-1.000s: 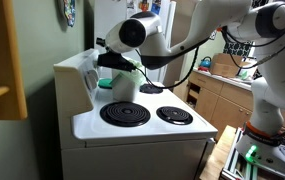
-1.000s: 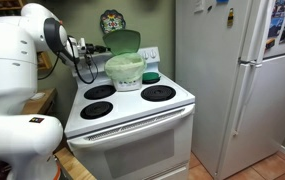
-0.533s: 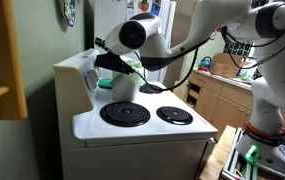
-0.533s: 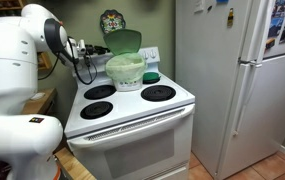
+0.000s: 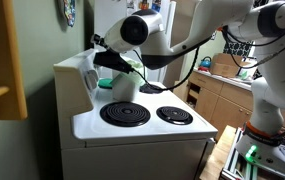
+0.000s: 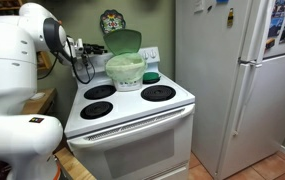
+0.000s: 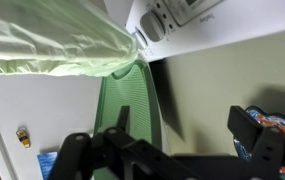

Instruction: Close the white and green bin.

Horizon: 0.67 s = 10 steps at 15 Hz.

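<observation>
The white and green bin (image 6: 125,70) stands between the burners of the stove, and its green lid (image 6: 125,41) is raised upright. In an exterior view the bin (image 5: 123,88) is partly hidden behind my gripper (image 5: 108,58). My gripper (image 6: 95,49) hovers beside the raised lid at rim height. The wrist view shows the lid (image 7: 132,110) at an angle below the bin's pale liner (image 7: 52,50). My gripper (image 7: 167,145) is open there, its fingers (image 7: 257,135) wide apart, with the lid close to the left finger and nothing clamped.
A small flat teal round object (image 6: 150,76) lies on the stove beside the bin. The stove top (image 6: 132,105) has black coil burners, with a raised control panel (image 7: 182,15) behind. A tall fridge (image 6: 232,80) stands next to the stove. A decorated plate (image 6: 112,20) hangs on the wall.
The jaws have spread apart from shut to open. The arm has shifted only slightly, and the lid still stands upright.
</observation>
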Available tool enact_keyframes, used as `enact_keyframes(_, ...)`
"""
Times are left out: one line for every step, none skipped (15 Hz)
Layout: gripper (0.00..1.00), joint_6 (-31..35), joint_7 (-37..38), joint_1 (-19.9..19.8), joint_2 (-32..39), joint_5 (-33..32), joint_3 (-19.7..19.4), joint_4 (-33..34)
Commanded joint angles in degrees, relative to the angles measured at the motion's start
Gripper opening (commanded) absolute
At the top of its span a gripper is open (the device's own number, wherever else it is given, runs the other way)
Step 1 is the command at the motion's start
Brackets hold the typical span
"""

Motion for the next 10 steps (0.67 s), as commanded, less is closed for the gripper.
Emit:
enact_keyframes(1.00,-2.26,0.32,0.05,-2.21,0.34,-0.15,-1.20)
enact_keyframes(1.00,-3.22,0.99,0.11,-2.74,-0.03,-0.27,-1.13)
enact_keyframes(1.00,-4.73,1.67,0.19,-3.16,0.04,-0.32,-0.87)
enact_keyframes(1.00,-5.85,2.86,-0.01,-3.84,0.37,-0.24,-0.92)
enact_keyframes(0.99,-7.31,3.35,-0.19,-4.27,1.35,-0.03,-0.58)
enact_keyframes(1.00,-8.86,3.72,-0.43,-4.62,2.89,0.28,-0.08)
enact_keyframes(1.00,-10.59,3.78,-0.54,-4.79,4.40,0.48,0.56)
enact_keyframes(1.00,-8.37,2.12,-0.32,-3.56,1.46,0.15,0.96)
enact_keyframes(1.00,-9.37,2.17,-0.35,-3.93,2.33,0.15,1.30)
enact_keyframes(1.00,-9.64,2.17,-0.39,-4.15,2.81,0.15,1.49)
